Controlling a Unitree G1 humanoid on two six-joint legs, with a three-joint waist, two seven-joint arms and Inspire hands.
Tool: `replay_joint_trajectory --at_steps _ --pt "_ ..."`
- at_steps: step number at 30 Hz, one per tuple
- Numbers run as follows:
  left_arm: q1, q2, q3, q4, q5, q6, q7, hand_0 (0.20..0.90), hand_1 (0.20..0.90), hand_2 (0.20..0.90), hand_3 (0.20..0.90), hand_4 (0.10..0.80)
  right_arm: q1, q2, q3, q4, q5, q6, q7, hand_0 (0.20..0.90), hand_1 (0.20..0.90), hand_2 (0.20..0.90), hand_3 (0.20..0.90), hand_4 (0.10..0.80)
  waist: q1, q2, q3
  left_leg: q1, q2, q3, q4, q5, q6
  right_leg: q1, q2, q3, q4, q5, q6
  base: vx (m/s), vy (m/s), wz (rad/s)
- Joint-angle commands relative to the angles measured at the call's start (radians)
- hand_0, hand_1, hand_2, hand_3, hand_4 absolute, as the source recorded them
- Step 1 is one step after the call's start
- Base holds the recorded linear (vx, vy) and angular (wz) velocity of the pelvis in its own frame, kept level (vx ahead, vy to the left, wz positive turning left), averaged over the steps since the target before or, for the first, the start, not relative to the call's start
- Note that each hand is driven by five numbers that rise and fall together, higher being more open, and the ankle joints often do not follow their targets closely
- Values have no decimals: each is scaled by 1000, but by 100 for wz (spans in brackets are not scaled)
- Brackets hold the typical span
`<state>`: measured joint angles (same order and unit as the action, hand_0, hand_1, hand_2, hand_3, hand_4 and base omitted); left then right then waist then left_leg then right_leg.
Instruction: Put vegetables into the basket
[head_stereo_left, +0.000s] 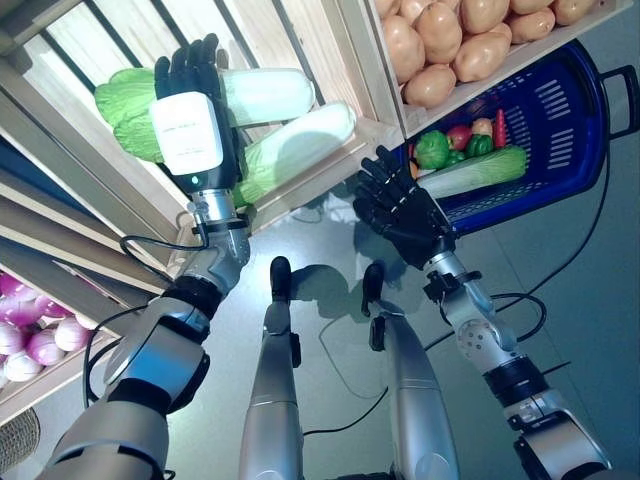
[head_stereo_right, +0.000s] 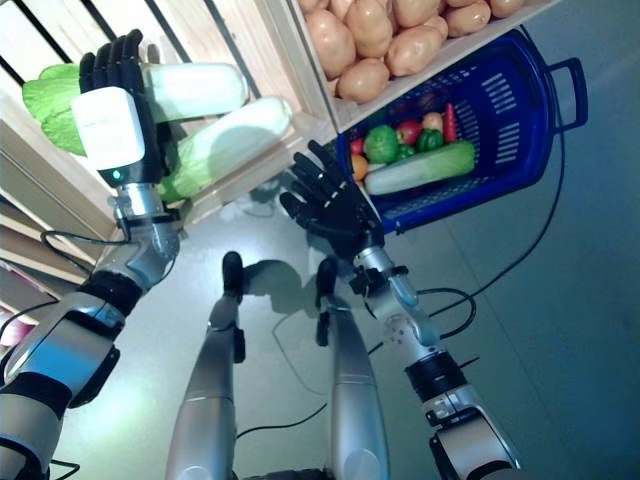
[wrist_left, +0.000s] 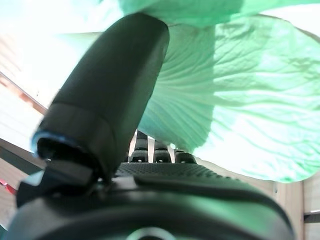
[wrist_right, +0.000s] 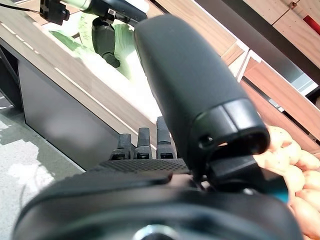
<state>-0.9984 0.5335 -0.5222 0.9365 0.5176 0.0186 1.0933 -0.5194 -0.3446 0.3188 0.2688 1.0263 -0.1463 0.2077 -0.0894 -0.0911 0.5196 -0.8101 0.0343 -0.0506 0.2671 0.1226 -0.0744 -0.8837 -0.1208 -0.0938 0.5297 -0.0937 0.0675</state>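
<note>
- We see the left hand (head_stereo_left: 190, 110) reaching into the wooden shelf (head_stereo_left: 300, 175), its back toward the camera and its fingers laid over the upper napa cabbage (head_stereo_left: 255, 95); in its wrist view the thumb stands beside a green leaf, but the fingers have not yet closed round it.
- A second napa cabbage (head_stereo_left: 300, 140) lies just below the first, touching or nearly touching it, in the same compartment.
- The right hand (head_stereo_left: 400, 210) hangs empty in front of the shelf, fingers spread and relaxed, between the cabbages and the blue basket (head_stereo_left: 570, 120).
- The basket stands on the floor under the compartment of potatoes (head_stereo_left: 450, 45); it already holds a long cabbage (head_stereo_left: 475, 172), a green pepper (head_stereo_left: 432, 148) and small red items.
- To do this step well, we judge that the left hand should wrap the cabbage's thick middle, not its loose leaves, and lift clear of the lower one before crossing to the basket.
- The basket's free room looks limited, so we would lay it alongside the one inside.
</note>
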Motion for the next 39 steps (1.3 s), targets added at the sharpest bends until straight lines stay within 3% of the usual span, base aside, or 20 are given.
replay_joint_trajectory --at_steps 1,2,15,22,28,33,39 --pt "-111 8 35 31 44 22 123 474 474 474 474 516 -7 9 -50 -127 -21 -81 -11 900 900 900 900 800 8 -12 0 -44 -37 29 111 -86 13 31 54 7 -66 68 -1 0 0 0" --pt "-112 10 36 31 42 24 120 300 300 300 300 400 -7 8 -50 -127 -25 -82 -14 900 900 900 900 800 8 -10 0 -44 -38 30 109 -85 14 30 53 5 -67 68 -2 0 0 0" --pt "-118 12 32 26 52 37 130 300 300 300 300 400 -12 11 -62 -125 -37 -83 0 900 900 900 900 800 7 0 0 -45 -40 28 100 -78 12 27 53 2 -71 71 0 0 0 0" --pt "-108 22 52 -1 71 -11 159 300 300 300 300 400 -3 14 -69 -141 -35 -79 12 900 900 900 900 800 7 4 0 -20 -40 31 91 -81 13 47 53 1 -73 68 -2 0 0 0" --pt "-33 23 98 -96 144 -81 169 300 300 300 300 400 44 43 -76 -169 -51 -88 33 900 900 900 900 800 15 9 0 78 -42 35 47 -89 14 140 44 -11 -104 64 7 0 0 0" --pt "93 32 141 -203 176 -182 157 300 300 300 300 400 112 42 -104 -178 -45 -87 59 900 900 900 900 800 32 18 0 231 -44 44 -30 -90 19 295 23 -29 -194 80 20 21 -19 -3" --pt "269 -1 219 -359 -46 -409 -31 300 300 300 300 400 175 48 -125 -171 -28 -72 82 900 900 900 900 800 62 44 -19 404 -56 36 -113 -85 29 470 -5 -54 -280 87 33 83 8 -2"
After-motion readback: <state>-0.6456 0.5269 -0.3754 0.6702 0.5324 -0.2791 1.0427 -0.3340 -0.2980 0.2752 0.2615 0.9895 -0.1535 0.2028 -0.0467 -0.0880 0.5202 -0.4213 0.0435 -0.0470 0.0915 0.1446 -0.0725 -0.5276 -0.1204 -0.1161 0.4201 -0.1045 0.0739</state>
